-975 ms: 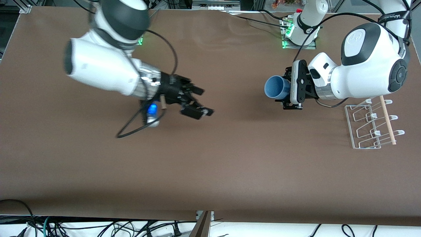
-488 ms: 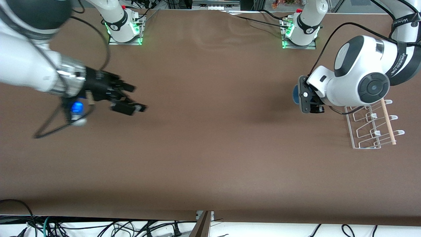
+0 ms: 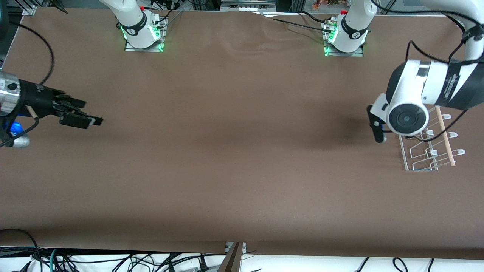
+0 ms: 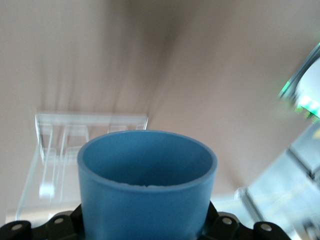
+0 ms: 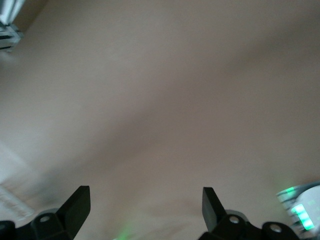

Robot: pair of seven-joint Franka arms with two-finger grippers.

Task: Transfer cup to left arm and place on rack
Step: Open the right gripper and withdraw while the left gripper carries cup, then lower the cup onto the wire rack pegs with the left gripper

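You are past the handover: the left gripper (image 4: 145,232) pinches the cup (image 4: 147,185), a smooth light-blue plastic tumbler, just beside the rack (image 3: 429,142). The right gripper (image 3: 77,118) is moving away toward its own end of the table, fingers spread and empty. Next you likely must lower the cup onto the thin white wire loops.

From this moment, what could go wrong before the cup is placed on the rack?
The left gripper holds the cup only near its base, so it might slip or tilt. The rack is light wire, and a low approach could push it. The open right gripper, moving away toward its end of the table, poses little risk.
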